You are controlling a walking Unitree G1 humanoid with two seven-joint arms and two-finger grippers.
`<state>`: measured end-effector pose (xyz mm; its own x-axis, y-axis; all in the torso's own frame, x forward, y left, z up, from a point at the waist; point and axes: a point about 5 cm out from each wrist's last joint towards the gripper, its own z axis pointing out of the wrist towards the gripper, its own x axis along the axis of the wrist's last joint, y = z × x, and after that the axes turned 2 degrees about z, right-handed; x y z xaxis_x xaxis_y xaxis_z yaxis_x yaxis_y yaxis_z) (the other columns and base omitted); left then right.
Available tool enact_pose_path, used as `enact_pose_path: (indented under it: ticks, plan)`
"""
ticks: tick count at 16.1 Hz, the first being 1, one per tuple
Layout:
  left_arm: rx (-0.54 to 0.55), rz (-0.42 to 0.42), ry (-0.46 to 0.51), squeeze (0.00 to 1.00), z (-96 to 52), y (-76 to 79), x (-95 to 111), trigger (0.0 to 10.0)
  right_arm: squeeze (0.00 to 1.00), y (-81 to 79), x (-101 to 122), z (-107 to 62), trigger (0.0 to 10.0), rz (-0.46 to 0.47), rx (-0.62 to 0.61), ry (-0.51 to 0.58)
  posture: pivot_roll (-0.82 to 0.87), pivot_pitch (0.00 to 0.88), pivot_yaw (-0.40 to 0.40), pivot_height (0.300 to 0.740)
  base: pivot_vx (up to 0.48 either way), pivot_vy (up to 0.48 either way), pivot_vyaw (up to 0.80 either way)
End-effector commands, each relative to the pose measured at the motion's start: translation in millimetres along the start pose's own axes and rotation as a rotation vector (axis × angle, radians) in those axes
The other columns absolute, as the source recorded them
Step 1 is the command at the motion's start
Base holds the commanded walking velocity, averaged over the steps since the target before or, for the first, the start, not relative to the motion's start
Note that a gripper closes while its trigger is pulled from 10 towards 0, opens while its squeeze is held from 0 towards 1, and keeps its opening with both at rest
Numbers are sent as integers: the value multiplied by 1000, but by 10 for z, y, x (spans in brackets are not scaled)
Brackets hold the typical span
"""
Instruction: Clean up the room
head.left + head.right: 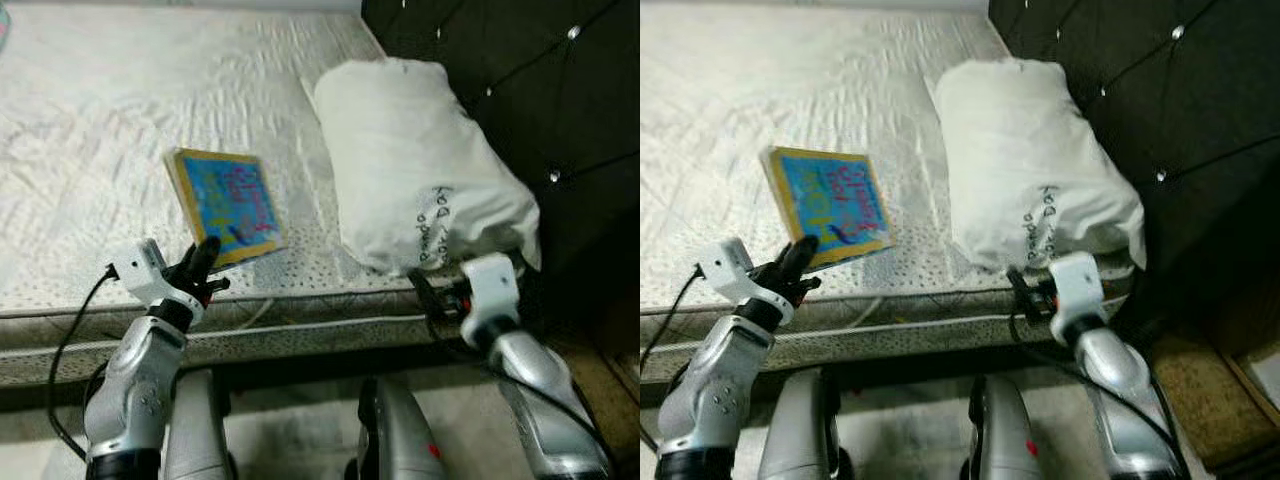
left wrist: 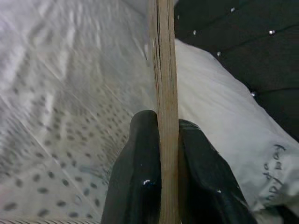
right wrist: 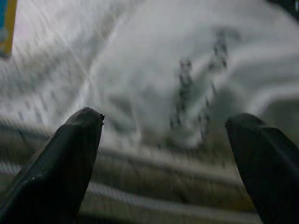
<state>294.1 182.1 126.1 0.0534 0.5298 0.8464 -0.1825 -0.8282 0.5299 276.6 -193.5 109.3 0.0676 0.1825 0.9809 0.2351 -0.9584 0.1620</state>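
A blue book [image 1: 228,203] with a yellow border is held just above the white mattress [image 1: 90,130], near its front edge. My left gripper [image 1: 203,262] is shut on the book's near edge; the left wrist view shows both black fingers [image 2: 140,177] clamping the book's page edge [image 2: 166,93]. A white pillow [image 1: 420,170] with handwriting on it lies at the right, against the dark headboard. My right gripper [image 3: 163,140] stands open at the mattress edge, just in front of the pillow [image 3: 196,60], holding nothing.
A dark tufted headboard [image 1: 520,70] rises behind and to the right of the pillow. The mattress side [image 1: 300,335] runs across in front of my arms. A brown surface [image 1: 1200,400] lies low at the right.
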Motion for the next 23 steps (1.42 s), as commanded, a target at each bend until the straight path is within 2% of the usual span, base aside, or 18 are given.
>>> enact_pose_path:
  ticks: [1,3,5,8,10,12,14,16,18,20,23]
  plan:
    - [-47,-52,1,0,80,28,55,10000,0,101,31,-78,10000,-20,-27,-10,-187,207,-95,550,0,0,0]
    - [-70,-117,-42,0,173,8,21,10000,0,176,53,-175,10000,-42,-52,-20,-215,215,-91,550,0,0,0]
    - [-85,-131,-69,0,222,-33,32,10000,0,258,57,-262,10000,-58,-83,-35,-241,222,-89,550,0,0,0]
    - [-60,-108,-125,0,266,-229,68,10000,0,315,60,-369,10000,-76,-105,-60,-254,225,-91,550,0,0,0]
    - [-89,-100,-188,0,325,-346,85,10000,0,325,83,-410,10000,-88,-111,-69,-275,232,-94,550,0,0,0]
    - [-94,-126,-200,0,360,-383,119,10000,0,345,94,-426,10000,-94,-122,-70,-277,230,-91,550,0,0,0]
    - [-41,-217,-153,0,421,-493,199,10000,0,358,105,-437,10000,-95,-129,-74,-285,230,-90,550,0,0,0]
    - [-19,-219,-216,0,448,-587,170,10000,0,356,134,-450,10000,-100,-132,-73,-296,229,-90,550,0,0,0]
    - [-50,-208,-285,0,477,-552,110,10000,0,365,148,-451,10000,-106,-133,-70,-300,228,-91,550,0,0,0]
    - [-95,-211,-381,0,546,-434,-32,10000,0,364,164,-435,10000,-109,-133,-67,-307,219,-92,550,0,0,0]
    - [-132,-191,-446,0,622,-283,-175,10000,0,355,206,-415,10000,-121,-126,-55,-319,215,-93,550,0,0,0]
